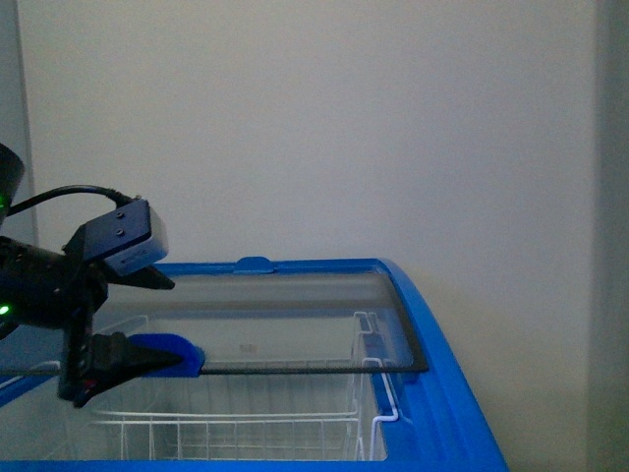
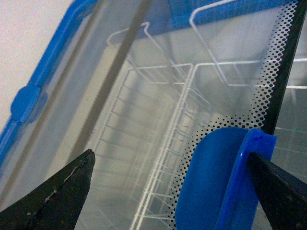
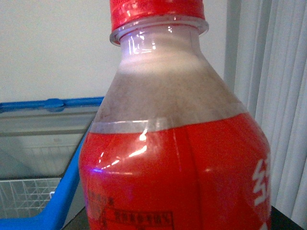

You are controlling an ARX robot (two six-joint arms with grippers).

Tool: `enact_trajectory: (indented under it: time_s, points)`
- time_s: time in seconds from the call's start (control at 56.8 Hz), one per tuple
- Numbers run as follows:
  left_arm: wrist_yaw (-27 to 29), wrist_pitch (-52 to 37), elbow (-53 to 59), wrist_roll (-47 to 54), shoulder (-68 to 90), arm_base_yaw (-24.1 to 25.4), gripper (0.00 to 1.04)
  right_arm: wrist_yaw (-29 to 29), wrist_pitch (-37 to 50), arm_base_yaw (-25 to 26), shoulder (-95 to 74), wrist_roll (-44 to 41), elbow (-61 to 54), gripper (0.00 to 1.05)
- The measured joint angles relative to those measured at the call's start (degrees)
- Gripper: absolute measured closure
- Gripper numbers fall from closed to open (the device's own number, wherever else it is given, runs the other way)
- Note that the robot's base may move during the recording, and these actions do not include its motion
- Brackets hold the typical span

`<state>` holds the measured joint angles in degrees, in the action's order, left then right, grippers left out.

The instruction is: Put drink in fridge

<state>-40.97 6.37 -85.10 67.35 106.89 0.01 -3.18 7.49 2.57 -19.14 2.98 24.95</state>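
Note:
The fridge (image 1: pixel 447 383) is a white chest with a blue top rim, a glass sliding lid (image 1: pixel 285 315) and a white wire basket (image 1: pixel 236 418) inside. My left gripper (image 1: pixel 167 320) is open at its left end, with its fingers on either side of the lid's blue handle (image 1: pixel 167 354). In the left wrist view the handle (image 2: pixel 216 182) lies just inside one finger (image 2: pixel 276 187) of the open gripper (image 2: pixel 170 155). The drink (image 3: pixel 177 158), with red cap, red label and brown liquid, fills the right wrist view. My right gripper is shut on it, its fingers hidden. The fridge rim (image 3: pixel 62 191) lies beyond the drink.
A plain white wall (image 1: pixel 324 128) stands behind the fridge. A pale pleated curtain (image 3: pixel 276 96) hangs past the drink in the right wrist view. The wire basket (image 2: pixel 158 143) shows through the glass under the left gripper.

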Motion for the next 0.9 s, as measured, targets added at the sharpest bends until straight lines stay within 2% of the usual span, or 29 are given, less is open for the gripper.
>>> enact_trajectory:
  time_s: [0.458,0.634,0.81,0.898]
  points:
    - [8.41,-13.66,-21.79,-8.11,16.63,-3.26,0.08,-0.02,0.0,0.0,0.0,0.0,0.0,0.65]
    - [13.09,-20.65,-23.69,-11.37,18.23,-3.82,0.08,0.02,0.0,0.0,0.0,-0.02,0.0,0.65]
    - [20.31,-32.68,-23.08,-16.83,18.69,-3.87,0.08,-0.07,0.0,0.0,0.0,-0.02,0.0,0.65]
    - [22.1,-34.47,-21.03,-19.54,17.7,-3.5,0.08,0.0,0.0,0.0,0.0,-0.02,0.0,0.65]
